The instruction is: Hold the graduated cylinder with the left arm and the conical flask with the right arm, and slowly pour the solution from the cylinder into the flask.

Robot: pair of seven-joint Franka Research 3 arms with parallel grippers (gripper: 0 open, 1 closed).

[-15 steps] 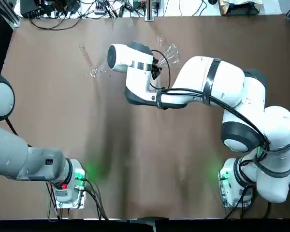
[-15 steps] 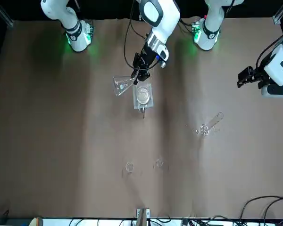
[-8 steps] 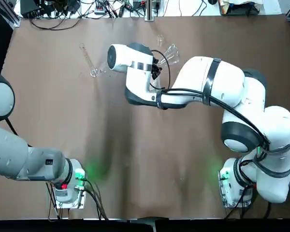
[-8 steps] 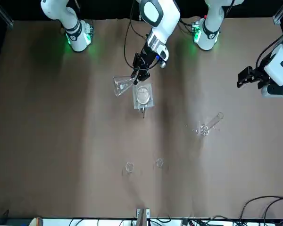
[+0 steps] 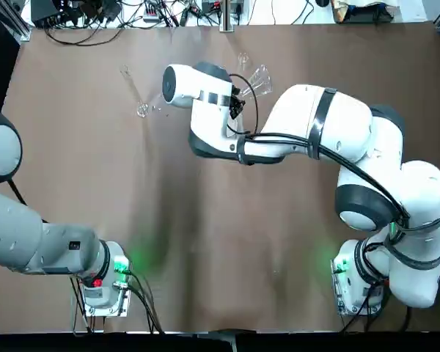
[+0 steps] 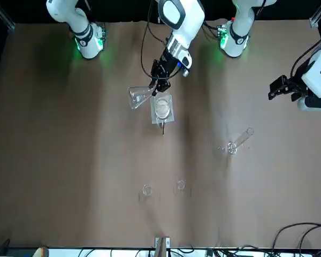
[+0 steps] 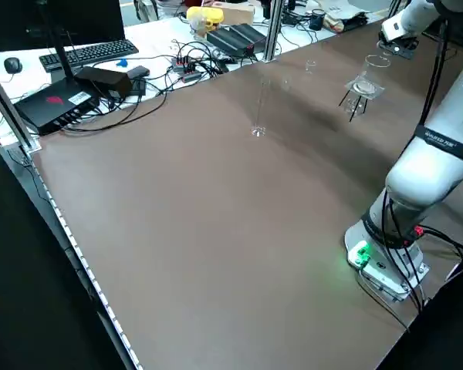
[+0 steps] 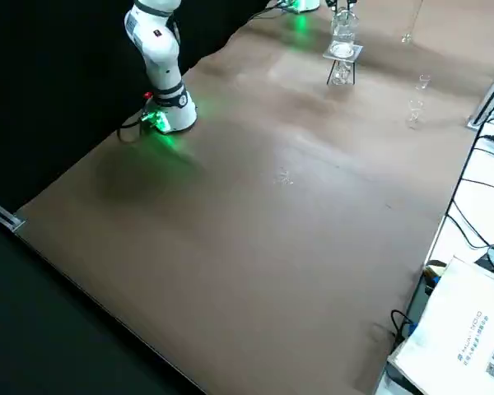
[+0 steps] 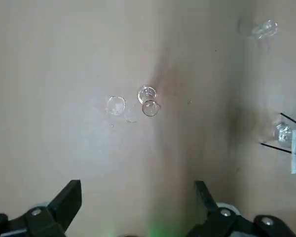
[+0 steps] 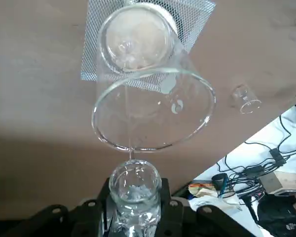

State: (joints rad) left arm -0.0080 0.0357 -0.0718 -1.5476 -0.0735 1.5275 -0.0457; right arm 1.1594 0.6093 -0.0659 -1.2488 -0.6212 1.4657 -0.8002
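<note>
Stillness, barely a shift, so pouring still waits: left gripper [image 9: 138, 190] spread at nine o'clock, right gripper [image 10: 135, 186] pinching at twelve; tall cylinder [image 7: 260, 106] ungripped towards eleven, flask [image 6: 140, 97] tilted in the right's grasp.

The bench [image 5: 205, 220] has a smooth brown top with a soft satin sheen. Clear, glossy glass forms the slender graduated cylinder [image 7: 261, 108], the conical flask [image 10: 134, 197] and the beaker [image 10: 153, 113]. Under the beaker lies a fine metallic-looking mesh [image 10: 96, 44]. The right arm [image 5: 286, 121] has a smooth white shell with darker bands; its end effector [image 10: 134, 202] is matt black. The monitor stand's nearby keyboard [image 7: 92, 53] looks like matt black plastic.
</note>
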